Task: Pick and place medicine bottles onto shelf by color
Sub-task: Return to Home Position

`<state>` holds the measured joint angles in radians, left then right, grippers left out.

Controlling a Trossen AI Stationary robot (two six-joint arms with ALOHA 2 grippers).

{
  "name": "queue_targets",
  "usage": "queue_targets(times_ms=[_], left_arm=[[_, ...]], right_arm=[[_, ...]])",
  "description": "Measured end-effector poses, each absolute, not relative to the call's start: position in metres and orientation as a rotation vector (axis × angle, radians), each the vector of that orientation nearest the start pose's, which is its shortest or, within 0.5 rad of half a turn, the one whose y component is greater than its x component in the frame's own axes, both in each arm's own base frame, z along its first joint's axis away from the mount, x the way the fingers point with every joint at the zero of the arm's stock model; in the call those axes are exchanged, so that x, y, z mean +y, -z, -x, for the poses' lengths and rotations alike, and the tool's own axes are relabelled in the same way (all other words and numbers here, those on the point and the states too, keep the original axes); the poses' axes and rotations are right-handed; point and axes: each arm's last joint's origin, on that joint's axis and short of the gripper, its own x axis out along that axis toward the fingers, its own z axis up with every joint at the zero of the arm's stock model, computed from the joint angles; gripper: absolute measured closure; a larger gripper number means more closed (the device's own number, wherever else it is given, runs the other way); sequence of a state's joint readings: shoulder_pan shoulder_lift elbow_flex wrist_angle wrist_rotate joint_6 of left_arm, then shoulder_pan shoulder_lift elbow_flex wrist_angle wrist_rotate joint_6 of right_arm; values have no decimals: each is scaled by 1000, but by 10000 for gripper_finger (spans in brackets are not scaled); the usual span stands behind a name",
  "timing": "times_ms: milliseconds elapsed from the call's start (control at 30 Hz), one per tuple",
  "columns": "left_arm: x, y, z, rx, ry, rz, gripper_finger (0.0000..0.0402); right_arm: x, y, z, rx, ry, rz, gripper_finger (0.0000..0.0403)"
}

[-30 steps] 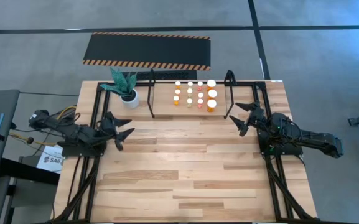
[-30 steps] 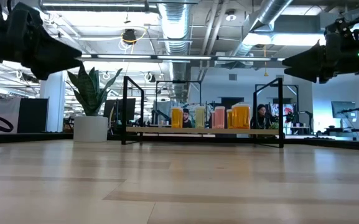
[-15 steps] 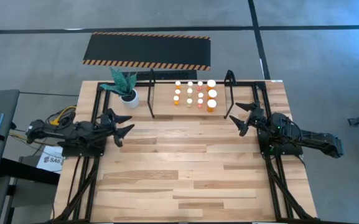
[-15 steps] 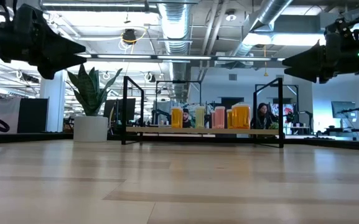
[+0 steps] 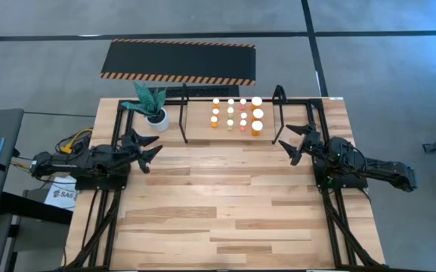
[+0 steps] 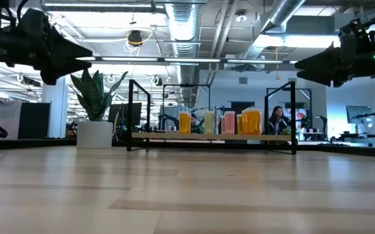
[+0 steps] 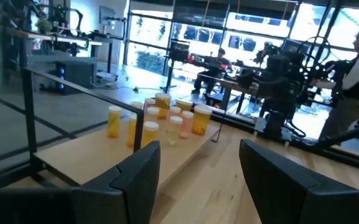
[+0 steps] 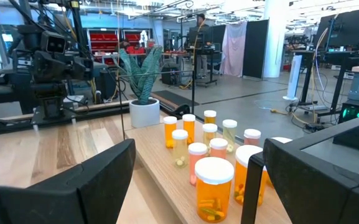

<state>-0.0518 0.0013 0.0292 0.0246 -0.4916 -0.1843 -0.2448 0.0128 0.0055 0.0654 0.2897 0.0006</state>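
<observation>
Wooden table [image 5: 225,204] has the shelf [image 5: 185,121] out ahead of both sets of fingers, with the bottles [image 5: 236,113] standing upright on it in rows. The right gripper [image 5: 291,143] looks nearer them than the left gripper [image 5: 156,145]. The right is spread wide, the left only part open, both holding nothing.

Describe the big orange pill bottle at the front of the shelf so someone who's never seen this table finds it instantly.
At the far edge of the wooden table, a black-framed shelf stands beside a potted snake plant. Its white-capped bottles stand in columns; the column farthest from the plant holds three bigger orange ones. Yours is the big orange pill bottle nearest the table's open middle.
</observation>
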Motion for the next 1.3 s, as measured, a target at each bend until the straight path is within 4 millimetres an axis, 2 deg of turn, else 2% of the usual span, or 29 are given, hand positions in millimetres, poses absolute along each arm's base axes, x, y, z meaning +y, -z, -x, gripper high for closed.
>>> queue_targets(times_ms=[467,1300], left_arm=[[23,-175,-92,-99,-502,207,193],[25,-175,-91,-104,-524,229,193]], right_arm=[[-32,-171,-92,-59,535,-2,29],[-32,-171,-92,-59,535,-2,29]])
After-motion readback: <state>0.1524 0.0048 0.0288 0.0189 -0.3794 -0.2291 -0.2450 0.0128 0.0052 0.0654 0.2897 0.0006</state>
